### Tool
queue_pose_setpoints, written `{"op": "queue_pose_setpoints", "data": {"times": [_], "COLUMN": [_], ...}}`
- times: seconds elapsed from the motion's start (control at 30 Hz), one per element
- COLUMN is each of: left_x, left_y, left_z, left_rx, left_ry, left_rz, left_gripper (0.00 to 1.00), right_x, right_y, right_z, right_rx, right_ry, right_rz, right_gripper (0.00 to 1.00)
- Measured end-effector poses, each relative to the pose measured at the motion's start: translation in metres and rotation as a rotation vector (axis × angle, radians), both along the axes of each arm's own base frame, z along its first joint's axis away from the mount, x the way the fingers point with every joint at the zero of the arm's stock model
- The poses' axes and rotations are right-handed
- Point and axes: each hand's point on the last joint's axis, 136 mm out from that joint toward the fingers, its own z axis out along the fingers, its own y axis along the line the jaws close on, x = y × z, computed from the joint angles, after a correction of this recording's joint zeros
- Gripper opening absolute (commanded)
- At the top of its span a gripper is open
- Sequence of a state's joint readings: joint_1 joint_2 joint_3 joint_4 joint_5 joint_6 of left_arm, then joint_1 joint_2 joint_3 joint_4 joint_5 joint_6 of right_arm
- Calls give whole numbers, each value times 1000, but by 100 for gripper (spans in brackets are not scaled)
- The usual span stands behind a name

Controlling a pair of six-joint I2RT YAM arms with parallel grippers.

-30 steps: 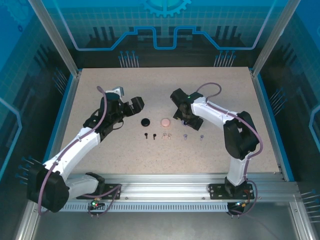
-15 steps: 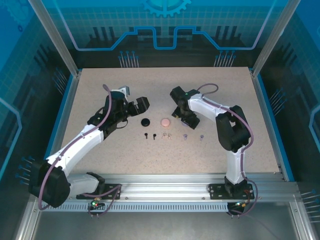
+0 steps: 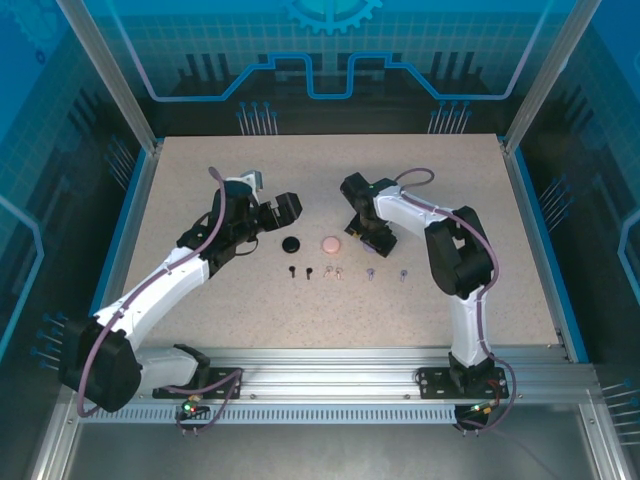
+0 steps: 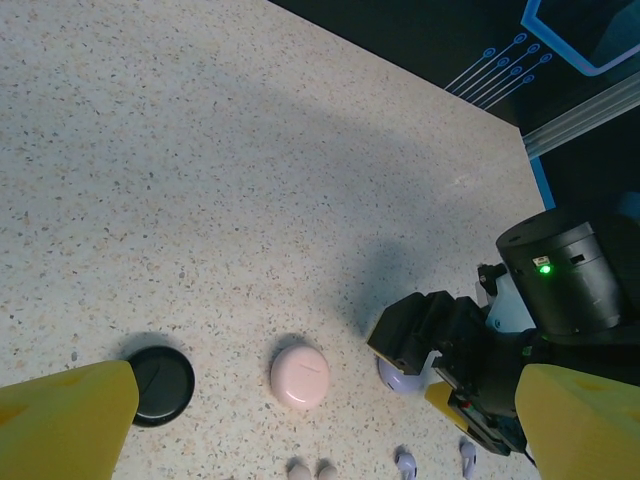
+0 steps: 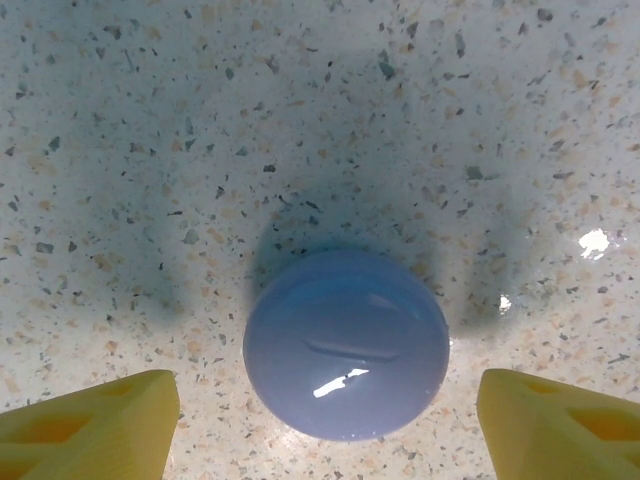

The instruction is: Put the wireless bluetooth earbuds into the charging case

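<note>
Earbuds (image 3: 330, 270), all six, lie in a row on the worktop (image 3: 250, 310), none inserted; black case (image 3: 290, 244) and pink case (image 3: 330, 243) look closed. Right claw (image 5: 325, 425) hangs spread around the closed lilac case (image 5: 345, 345); left claw (image 3: 283, 208) is apart, empty.

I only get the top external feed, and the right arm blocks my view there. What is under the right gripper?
Observer: A lilac case, sitting between the open jaws of the right gripper; neither jaw touches it.
Operator: Lid open?
Observer: No, it is shut, domed top facing up.
Operator: And the left gripper?
Observer: The left gripper has open jaws holding nothing, facing the black case and the pink case.
</note>
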State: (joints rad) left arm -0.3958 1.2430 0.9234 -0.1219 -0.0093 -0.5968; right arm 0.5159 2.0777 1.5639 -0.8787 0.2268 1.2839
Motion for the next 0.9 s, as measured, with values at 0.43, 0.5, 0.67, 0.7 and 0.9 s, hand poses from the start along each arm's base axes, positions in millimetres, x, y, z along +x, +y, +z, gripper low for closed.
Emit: {"op": "queue_pose_setpoints", "data": {"times": [0.43, 0.5, 0.67, 0.7, 0.9], "left_x": [-1, -1, -1, -1, 0], "left_y": [-1, -1, -2, -2, -3], "left_z": [0, 0, -1, 0, 1], "left_rx": [-4, -4, -5, -5, -10], "left_ry": [1, 2, 4, 3, -3], "left_rz": [-7, -7, -10, -10, -15], "left_gripper": [99, 99, 99, 99, 99], "right_x": [0, 1, 2, 2, 3], "right_y": [-2, -3, -8, -8, -8], "right_z": [-4, -5, -9, -10, -16], "right_rx": [-5, -6, -11, -13, -16], "right_ry": [8, 9, 18, 21, 29], "right_rz": [-4, -8, -19, -20, -20], "right_gripper": [71, 71, 69, 68, 63]}}
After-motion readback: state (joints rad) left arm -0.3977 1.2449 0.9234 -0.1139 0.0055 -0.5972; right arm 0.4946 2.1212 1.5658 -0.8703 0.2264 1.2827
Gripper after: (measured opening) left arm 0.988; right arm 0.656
